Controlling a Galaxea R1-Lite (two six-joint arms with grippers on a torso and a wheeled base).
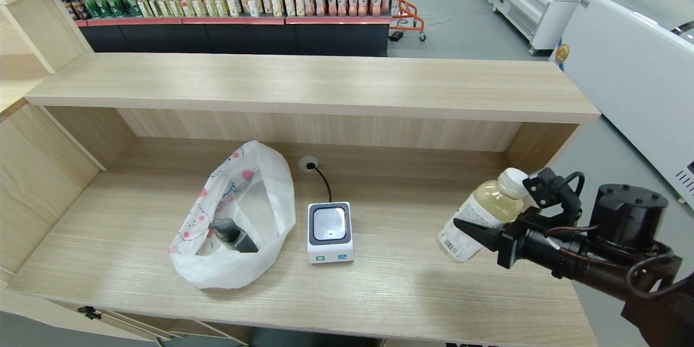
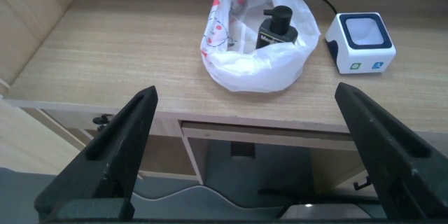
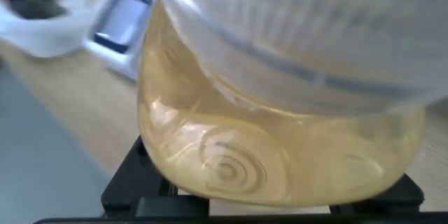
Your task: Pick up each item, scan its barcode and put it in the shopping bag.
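A: Bottle (image 1: 490, 200) of pale juice: where is it?
B: Clamped in the right gripper (image 1: 501, 214), tilted, above the bench's (image 1: 379, 287) right end, well apart from the scanner (image 1: 329, 230).
A: Left gripper (image 2: 245, 154)?
B: Spread wide, holding nothing, before the bench's front edge.
A: Shopping bag (image 1: 274, 184)?
B: Left of the scanner, a dark pump bottle (image 1: 232, 234) inside.

The white box-shaped barcode scanner (image 1: 330, 231) stands on the light wooden counter (image 1: 390, 293). To its right and in front of it the counter top is bare, up to the clear plastic bottle of pale yellow drink (image 1: 477, 218), which the right gripper (image 1: 492, 203) holds above the surface. Just left of the scanner lies the white plastic shopping bag with red dots (image 1: 260, 184), its mouth open upward, with a dark pump bottle (image 1: 232, 235) inside. Behind the scanner a black cable (image 1: 324, 180) runs, and the wooden upper shelf (image 1: 309, 87) hangs over the back.
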